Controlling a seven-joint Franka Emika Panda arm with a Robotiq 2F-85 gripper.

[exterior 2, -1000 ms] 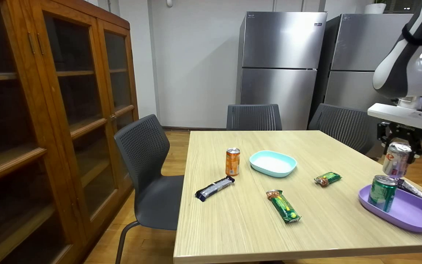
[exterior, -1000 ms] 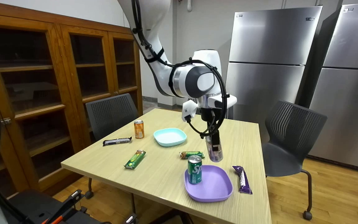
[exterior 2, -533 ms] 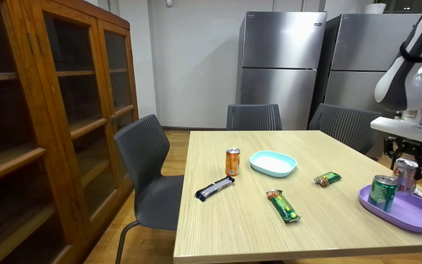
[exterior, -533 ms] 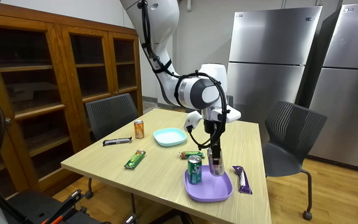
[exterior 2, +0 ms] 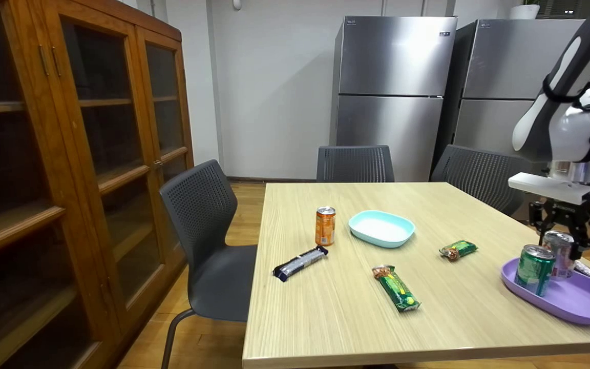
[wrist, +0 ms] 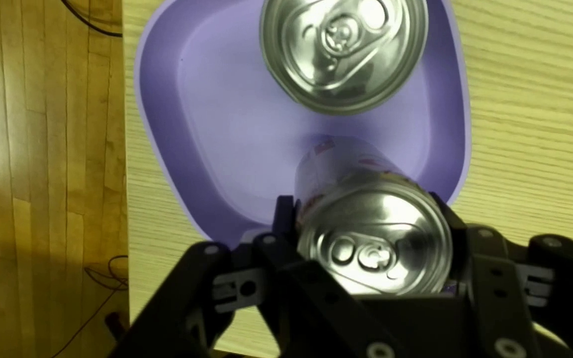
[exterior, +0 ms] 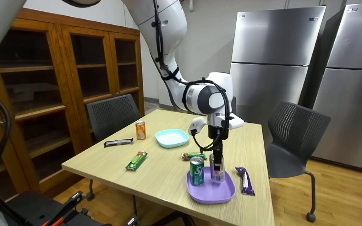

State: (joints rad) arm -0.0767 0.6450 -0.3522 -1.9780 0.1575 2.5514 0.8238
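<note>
My gripper (wrist: 365,219) is shut on a silver can (wrist: 376,238), with a finger on each side near its top. In both exterior views the gripper (exterior: 217,162) (exterior 2: 559,245) points down and the silver can (exterior: 217,176) (exterior 2: 561,265) is over the purple plate (exterior: 211,196) (exterior 2: 587,302), low, its base at or just above the plate's floor. I cannot tell if it touches. A green Sprite can (exterior: 196,171) (exterior 2: 534,271) (wrist: 343,54) stands upright on the same plate (wrist: 237,114), close beside the silver can. A purple wrapped bar (exterior: 246,182) lies beside the plate.
A green wrapped bar (exterior: 193,156) lies behind the Sprite can. Another green bar (exterior: 136,161), a dark bar (exterior: 118,142), an orange can (exterior: 140,130) and a teal plate (exterior: 172,138) are farther along the table (exterior 2: 356,318). Chairs (exterior: 294,147) stand around it.
My gripper has come down with the silver can, from above the plate's far edge to low inside the plate next to the Sprite can. The other things have not moved.
</note>
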